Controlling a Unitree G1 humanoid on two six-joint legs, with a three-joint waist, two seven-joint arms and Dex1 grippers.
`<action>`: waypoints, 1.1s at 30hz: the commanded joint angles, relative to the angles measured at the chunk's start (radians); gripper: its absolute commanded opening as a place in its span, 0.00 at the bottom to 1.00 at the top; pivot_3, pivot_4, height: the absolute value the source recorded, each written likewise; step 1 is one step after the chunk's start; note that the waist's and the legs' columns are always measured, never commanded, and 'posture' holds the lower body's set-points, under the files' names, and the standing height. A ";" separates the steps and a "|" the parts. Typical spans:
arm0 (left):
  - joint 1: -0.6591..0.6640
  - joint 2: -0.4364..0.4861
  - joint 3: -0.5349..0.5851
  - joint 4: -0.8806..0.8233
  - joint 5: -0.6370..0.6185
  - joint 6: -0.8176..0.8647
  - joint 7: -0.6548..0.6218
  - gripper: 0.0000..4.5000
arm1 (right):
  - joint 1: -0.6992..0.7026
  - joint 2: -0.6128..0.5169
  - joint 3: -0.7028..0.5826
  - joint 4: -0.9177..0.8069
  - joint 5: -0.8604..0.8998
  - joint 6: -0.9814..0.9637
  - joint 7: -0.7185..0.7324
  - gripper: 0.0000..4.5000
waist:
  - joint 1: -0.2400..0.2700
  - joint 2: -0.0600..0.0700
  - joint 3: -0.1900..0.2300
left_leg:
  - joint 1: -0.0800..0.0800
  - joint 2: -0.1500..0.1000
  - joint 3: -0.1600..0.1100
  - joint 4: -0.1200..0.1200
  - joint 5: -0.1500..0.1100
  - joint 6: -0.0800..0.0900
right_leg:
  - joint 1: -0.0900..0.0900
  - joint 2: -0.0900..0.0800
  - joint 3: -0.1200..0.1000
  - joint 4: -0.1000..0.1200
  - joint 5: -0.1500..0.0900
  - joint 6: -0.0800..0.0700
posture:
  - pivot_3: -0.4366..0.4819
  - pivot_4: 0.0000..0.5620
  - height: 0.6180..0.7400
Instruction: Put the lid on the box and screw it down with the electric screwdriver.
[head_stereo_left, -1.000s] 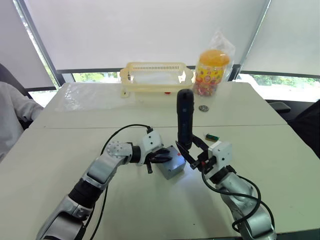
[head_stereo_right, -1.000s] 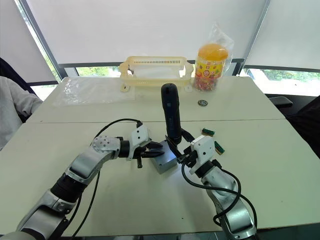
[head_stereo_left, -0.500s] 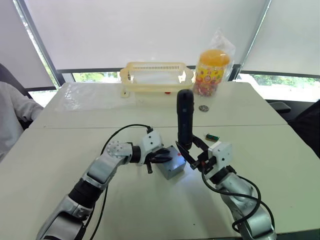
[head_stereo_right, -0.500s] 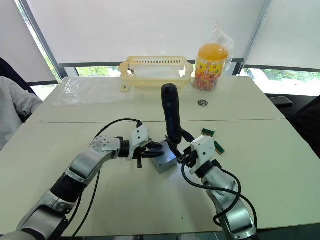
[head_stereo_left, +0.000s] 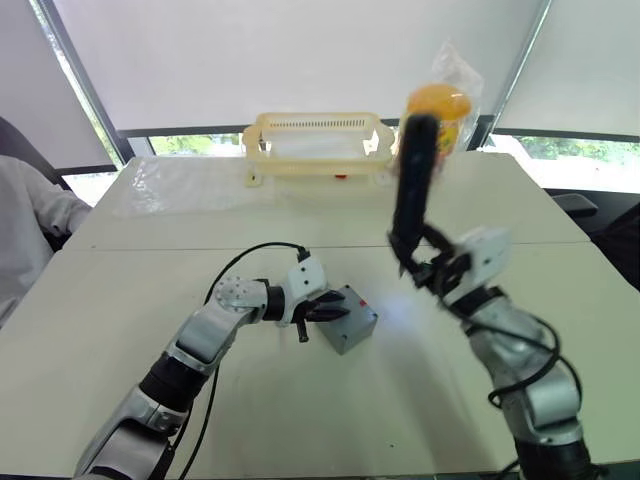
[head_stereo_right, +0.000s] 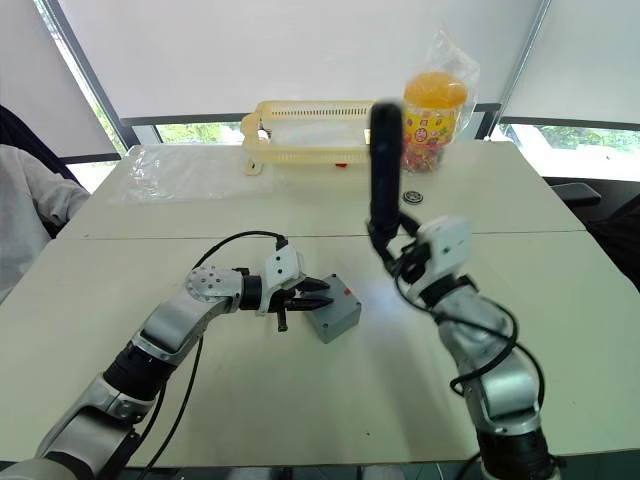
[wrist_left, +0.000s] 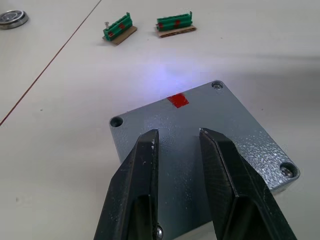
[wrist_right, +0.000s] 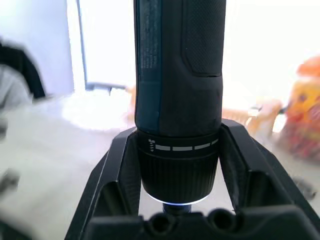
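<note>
While both arms reach over the pale bench (head_stereo_left: 120, 330), I see the largest loose thing at the upper middle of the head frames: a cream slotted basket (head_stereo_left: 315, 147) at the far edge. Just right of it stands an orange-lidded jar (head_stereo_right: 435, 108) in a clear wrapper. A person's white sleeve (head_stereo_left: 25, 215) shows at the left edge.

My right claw (head_stereo_left: 420, 262) sits right of centre, raised clear of the bench, its two black fingers clamped around the lower end of the electric screwdriver (head_stereo_left: 411, 185). The tool stands nearly upright, dark blue-black, its top in front of the jar. From the right wrist I see the barrel (wrist_right: 177, 65) seated between the fingers, with a ring of pale light at its lower collar.

Lower, around centre frame, the box (head_stereo_left: 346, 319) lies on the bench with the lid (wrist_left: 200, 140) lying on top, a small red mark near one edge and screw holes at the corners. One corner seems to hold a screw; the others I cannot tell.

My left claw (head_stereo_left: 322, 310) lies at the box's left side, fingers (wrist_left: 135, 185) parted by a narrow gap over the lid, gripping nothing; whether they touch it I cannot tell.

Two small green bit strips (wrist_left: 120, 31) lie beyond the box, and a small round metal disc (head_stereo_right: 411, 197) lies farther off.
</note>
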 joint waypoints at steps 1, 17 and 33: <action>0.088 0.029 -0.111 0.151 0.106 0.072 0.005 0.28 | -0.075 0.029 -0.020 -0.133 0.121 0.094 -0.040 0.39 | 0.000 0.003 -0.002 | 0.000 0.001 -0.002 -0.001 0.000 0.000 | 0.000 0.001 -0.003 0.000 -0.001 0.002 | 0.48 0.27 1.00; 0.051 0.172 0.130 -0.350 -0.270 0.327 -0.151 0.28 | -0.225 -0.570 -0.477 0.237 0.960 0.907 -0.083 0.39 | 0.002 0.014 0.038 | -0.020 -0.001 -0.010 0.004 0.001 -0.001 | -0.015 0.008 -0.015 0.006 0.000 0.008 | 0.48 0.27 1.00; -0.008 0.143 0.116 -0.516 -0.399 0.431 -0.063 0.28 | 0.065 -0.896 -0.451 0.657 0.928 1.191 -0.058 0.39 | -0.004 0.012 0.056 | -0.032 -0.003 -0.003 0.033 -0.003 0.007 | -0.019 0.010 -0.019 0.022 -0.003 0.014 | 0.48 0.27 1.00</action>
